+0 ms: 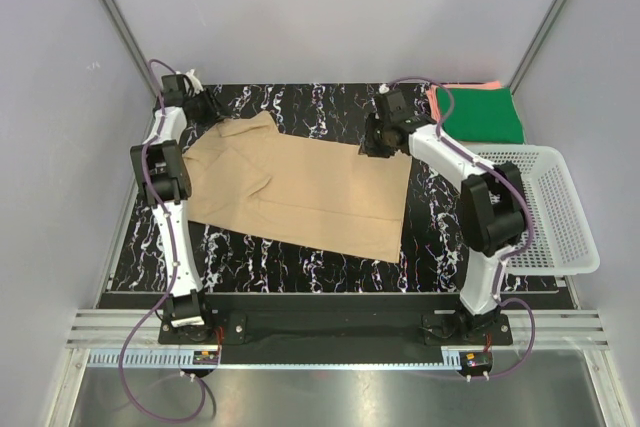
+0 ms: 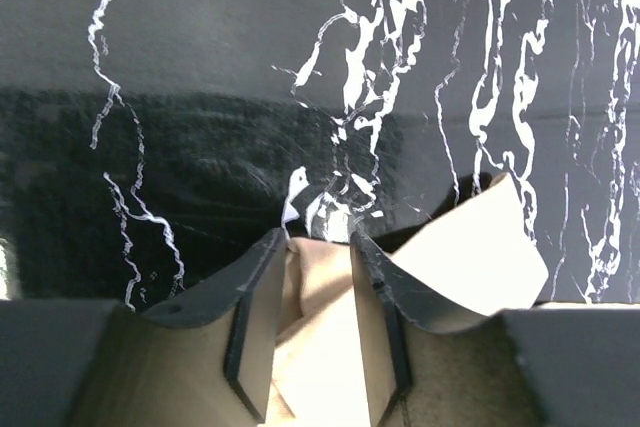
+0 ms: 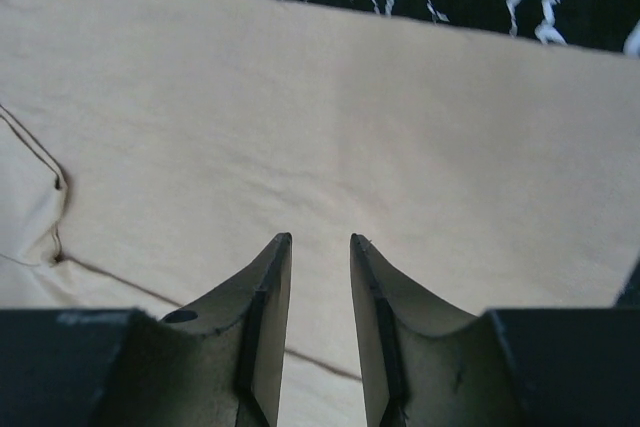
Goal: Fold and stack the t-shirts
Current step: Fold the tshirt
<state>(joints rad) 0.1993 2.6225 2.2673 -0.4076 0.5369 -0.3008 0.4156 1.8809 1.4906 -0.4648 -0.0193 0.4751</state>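
A tan t-shirt (image 1: 310, 192) lies spread flat on the black marble table (image 1: 330, 107). My left gripper (image 1: 205, 107) is at the shirt's far left corner. In the left wrist view its jaws (image 2: 318, 239) stand narrowly apart with a bunched fold of the tan cloth (image 2: 470, 247) between them. My right gripper (image 1: 372, 139) is over the shirt's far right edge. In the right wrist view it (image 3: 320, 239) is open above the flat tan cloth (image 3: 300, 97), holding nothing. A folded dark green t-shirt (image 1: 480, 114) lies on a coral-pink one (image 1: 470, 86) at the back right.
A white plastic mesh basket (image 1: 520, 150) stands at the right edge of the table, just in front of the green shirt and beside the right arm. Grey walls close in the back and sides.
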